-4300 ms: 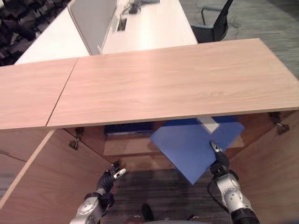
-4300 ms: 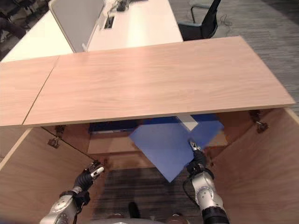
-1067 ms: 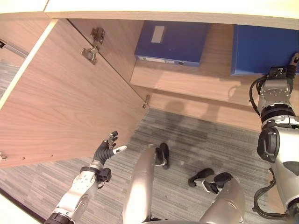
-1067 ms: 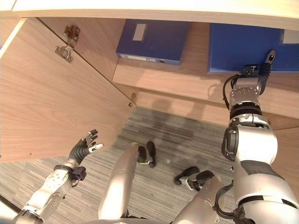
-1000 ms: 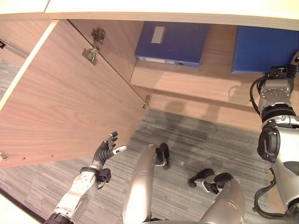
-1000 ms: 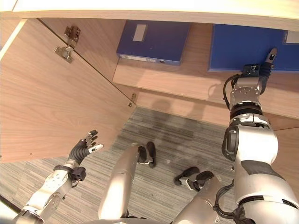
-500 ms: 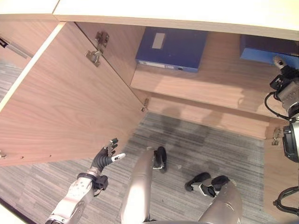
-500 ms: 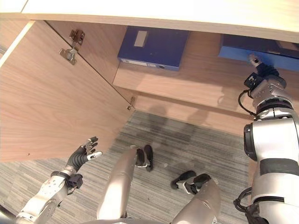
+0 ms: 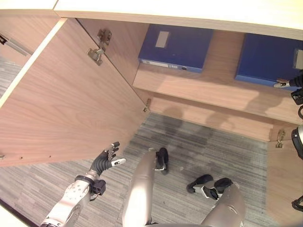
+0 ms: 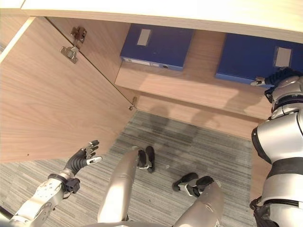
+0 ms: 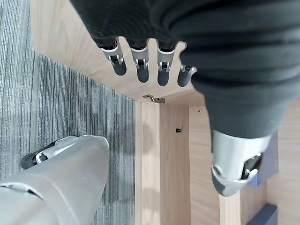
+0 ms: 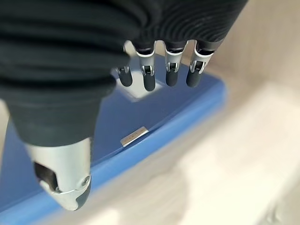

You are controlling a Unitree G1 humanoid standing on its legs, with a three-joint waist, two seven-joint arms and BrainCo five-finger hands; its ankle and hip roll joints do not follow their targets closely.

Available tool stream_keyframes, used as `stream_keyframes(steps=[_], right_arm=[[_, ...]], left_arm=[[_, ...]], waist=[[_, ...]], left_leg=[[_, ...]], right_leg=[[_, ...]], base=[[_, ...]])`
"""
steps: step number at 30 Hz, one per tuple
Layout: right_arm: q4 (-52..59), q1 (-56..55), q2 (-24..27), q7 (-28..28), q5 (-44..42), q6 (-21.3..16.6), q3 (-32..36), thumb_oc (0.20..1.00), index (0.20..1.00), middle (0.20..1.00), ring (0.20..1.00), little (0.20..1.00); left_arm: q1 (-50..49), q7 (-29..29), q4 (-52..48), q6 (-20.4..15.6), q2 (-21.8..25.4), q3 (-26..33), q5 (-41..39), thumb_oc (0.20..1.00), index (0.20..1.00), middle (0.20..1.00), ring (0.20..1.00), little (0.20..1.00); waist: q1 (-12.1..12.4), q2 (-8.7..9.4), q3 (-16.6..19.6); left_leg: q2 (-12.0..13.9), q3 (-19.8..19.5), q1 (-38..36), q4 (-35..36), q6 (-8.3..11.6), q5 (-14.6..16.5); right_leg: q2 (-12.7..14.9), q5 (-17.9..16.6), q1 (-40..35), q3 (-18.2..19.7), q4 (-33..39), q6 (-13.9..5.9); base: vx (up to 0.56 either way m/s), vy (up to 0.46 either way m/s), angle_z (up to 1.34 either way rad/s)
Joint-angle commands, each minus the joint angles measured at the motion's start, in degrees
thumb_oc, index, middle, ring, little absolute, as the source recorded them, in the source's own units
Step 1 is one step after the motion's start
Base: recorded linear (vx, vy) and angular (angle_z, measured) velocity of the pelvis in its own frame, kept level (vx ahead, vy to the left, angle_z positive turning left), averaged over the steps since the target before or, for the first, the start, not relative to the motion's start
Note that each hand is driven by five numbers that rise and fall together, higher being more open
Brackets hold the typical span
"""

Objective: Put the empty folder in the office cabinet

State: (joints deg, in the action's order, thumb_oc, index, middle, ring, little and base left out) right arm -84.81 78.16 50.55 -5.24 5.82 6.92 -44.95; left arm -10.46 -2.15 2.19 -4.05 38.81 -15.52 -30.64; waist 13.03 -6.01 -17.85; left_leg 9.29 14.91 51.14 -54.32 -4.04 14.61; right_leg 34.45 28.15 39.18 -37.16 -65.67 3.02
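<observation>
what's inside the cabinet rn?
Two blue folders lie flat on the cabinet shelf: left folder, right folder. The right hand hangs open beside the right one. The cabinet top hides the shelf's back.

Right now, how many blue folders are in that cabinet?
2. One blue folder lies flat on the shelf toward the left door; the other folder lies flat at the shelf's right, by the right hand. The cabinet top may hide more.

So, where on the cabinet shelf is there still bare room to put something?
The shelf is bare between the left folder and the right folder, and along its front edge. It is crowded at the right folder, where the right hand hovers.
</observation>
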Motion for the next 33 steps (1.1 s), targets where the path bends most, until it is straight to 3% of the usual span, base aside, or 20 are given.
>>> stream_keyframes(steps=[1,5,6,12,15,16,19,22,33], right_arm=[[3.5,1.2,2.9,-0.5,7.1,-2.7,1.0,1.000,1.000,1.000,1.000,1.000],[4.7,-1.1,2.1,-3.4,7.6,-3.1,1.5,1.000,1.000,1.000,1.000,1.000],[7.3,-3.0,0.3,-7.3,3.7,-2.9,3.0,1.000,1.000,1.000,1.000,1.000],[12.5,-6.7,-6.0,-14.2,1.1,-2.7,2.4,1.000,1.000,1.000,1.000,1.000],[12.5,-8.0,-8.4,-14.1,3.5,-2.3,1.8,1.000,1.000,1.000,1.000,1.000],[10.1,-10.1,-11.3,-12.8,7.6,-1.7,2.1,1.000,1.000,1.000,1.000,1.000],[4.3,-13.3,-13.9,-11.9,16.4,-0.6,3.4,1.000,1.000,1.000,1.000,1.000],[2.5,-18.6,-15.7,-12.1,18.8,0.4,6.9,1.000,1.000,1.000,1.000,1.000],[1.9,-18.8,-15.6,-11.8,20.1,0.8,9.0,1.000,1.000,1.000,1.000,1.000]], left_arm=[[1.5,-0.7,-2.9,-1.9,1.0,5.8,2.0,1.000,1.000,1.000,1.000,1.000],[1.5,-1.8,-3.6,-1.5,1.2,6.9,3.0,1.000,1.000,1.000,1.000,1.000],[1.8,-2.3,-4.2,-1.2,1.2,7.7,3.6,1.000,1.000,1.000,1.000,1.000],[3.6,-3.9,-4.3,-0.3,0.4,7.2,5.1,1.000,1.000,1.000,1.000,1.000],[4.6,-4.2,-4.2,0.0,0.5,6.4,5.4,1.000,1.000,1.000,1.000,1.000],[6.8,-4.5,-4.5,0.2,0.6,5.2,5.6,1.000,1.000,1.000,1.000,1.000],[8.8,-5.4,-5.2,1.5,1.0,3.5,6.0,1.000,1.000,1.000,1.000,1.000],[10.3,-7.2,-5.3,3.4,0.4,2.8,7.4,1.000,1.000,1.000,1.000,1.000],[9.3,-7.9,-4.8,5.0,0.1,3.7,8.9,1.000,1.000,1.000,1.000,1.000]], waist=[[1.7,-0.28,-3.1],[1.6,-0.67,-3.1],[1.3,-0.76,-2.9],[1.4,-0.91,-2.7],[1.3,-0.85,-2.6],[1.1,-0.92,-2.3],[0.7,-0.34,-0.8],[0.2,0.37,1.3],[-0.7,0.26,1.9]], left_leg=[[5.9,-4.4,-1.6,0.4,7.72,2.9],[5.8,-4.4,-1.7,0.8,7.71,2.6],[5.7,-4.4,-1.9,1.4,7.73,2.4],[5.2,-3.6,-4.0,4.7,7.78,1.1],[4.6,-3.0,-6.3,7.5,7.66,0.0],[3.5,-2.8,-9.0,11.0,7.48,-1.0],[1.2,-2.6,-16.3,20.6,6.97,-4.6],[-1.6,-3.4,-23.6,30.1,6.40,-7.9],[-2.0,-3.5,-22.7,28.3,5.97,-7.3]], right_leg=[[3.3,-2.5,-6.6,1.3,4.5,-9.29],[3.4,-2.7,-6.5,1.2,4.7,-9.54],[3.5,-2.7,-6.4,1.4,4.9,-9.46],[3.3,-4.6,-7.5,0.7,7.4,-10.36],[2.8,-6.4,-8.9,0.5,9.8,-10.95],[1.9,-8.1,-10.6,-0.1,12.8,-11.65],[-1.5,-12.7,-16.5,-2.2,21.4,-13.13],[-4.7,-17.8,-23.2,-3.6,30.2,-14.35],[-3.9,-17.6,-22.5,-2.4,28.6,-14.18]], base=[[0.00,0.000,0.00],[0.00,0.000,0.00],[0.00,0.000,0.00],[0.00,0.002,-0.01],[-0.02,0.029,-0.08],[-0.02,0.074,-0.04],[-0.01,0.078,-0.01],[-0.01,0.116,0.06],[-0.02,0.025,0.05]])
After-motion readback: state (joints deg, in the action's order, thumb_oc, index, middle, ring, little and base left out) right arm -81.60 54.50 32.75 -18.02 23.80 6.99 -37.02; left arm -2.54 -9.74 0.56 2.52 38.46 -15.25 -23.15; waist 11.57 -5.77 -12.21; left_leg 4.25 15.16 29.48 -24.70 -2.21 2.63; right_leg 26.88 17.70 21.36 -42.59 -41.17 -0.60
